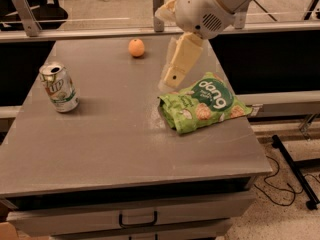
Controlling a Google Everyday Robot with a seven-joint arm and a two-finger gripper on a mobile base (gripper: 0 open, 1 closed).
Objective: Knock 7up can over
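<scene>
Silver 7up can stands near the bench's left edge: sweep the empty gripper, mid-bench and fully open, against the can's upper wall.

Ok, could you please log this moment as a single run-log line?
can: upright, table left | tool: above table middle, beside snack bag, apart from can | orange: table back | knock: not done

The white arm is seen entering from the upper right of the frame, bent downward. The cream gripper is held slanting down-left, just above frame centre.
</scene>
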